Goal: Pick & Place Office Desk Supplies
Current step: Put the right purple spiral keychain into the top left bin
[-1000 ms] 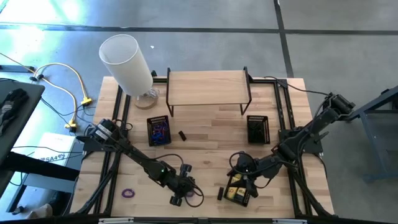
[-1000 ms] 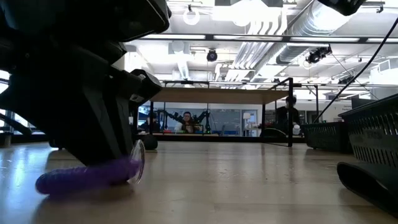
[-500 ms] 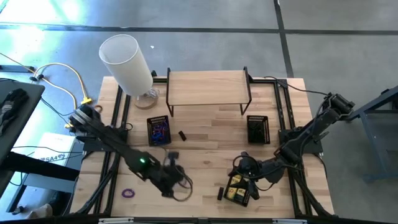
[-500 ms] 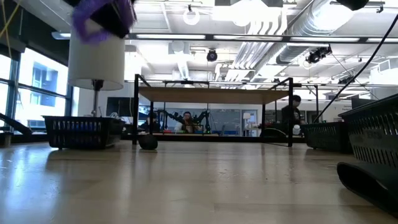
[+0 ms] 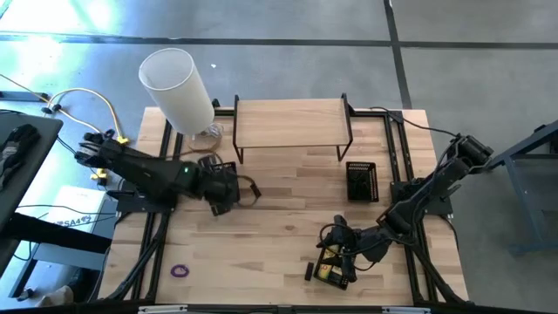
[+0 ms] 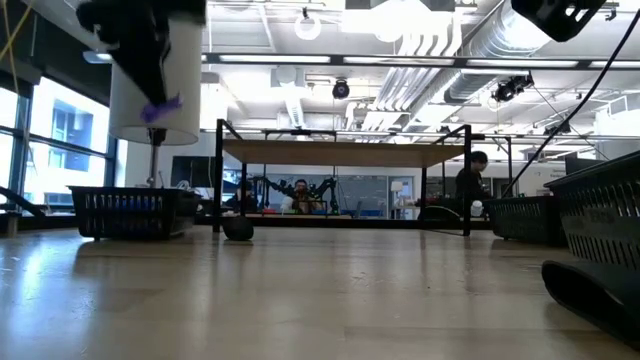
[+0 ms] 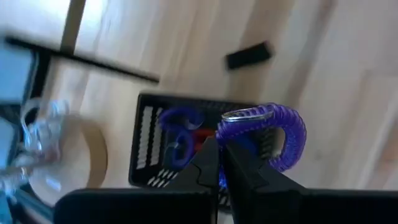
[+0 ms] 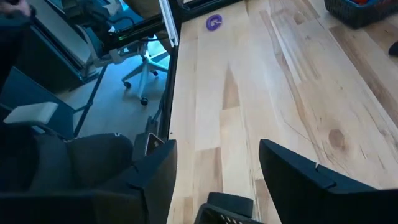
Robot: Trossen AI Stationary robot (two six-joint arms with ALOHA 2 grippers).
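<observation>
My left gripper [image 5: 223, 199] hangs over the left black mesh tray [image 5: 222, 177], shut on a purple band loop [image 7: 283, 127] with a metal ring. That tray [image 7: 149, 155] holds blue and red loops. In the low view the loop [image 6: 160, 108] shows under the gripper, high at the left. A second purple loop [image 5: 180, 271] lies flat near the table's front left. My right gripper [image 5: 336, 253] stands open above a tray with yellow pieces [image 5: 324, 272], and nothing is between its fingers [image 8: 155, 174]. My left gripper pinches one end of the purple loop [image 7: 231, 127] between its two fingertips. The fingers come slanting down from the table's left. The rest of the loop arches past the fingertips, lifted clear above the left tray.
A tall white cylinder [image 5: 179, 87] and a wooden riser shelf [image 5: 292, 122] stand at the back. Another black mesh tray [image 5: 361, 180] sits right of centre. One small black block [image 7: 249, 56] lies beside the left tray, another [image 5: 309, 272] near the front. Bare wood lies mid-table.
My left gripper has risen from the table's near edge and swung toward the far left, tipping and rolling, and now hangs over the left tray. The purple loop has gone with it, from lying on the table to lifted clear. My right gripper has hardly moved.
</observation>
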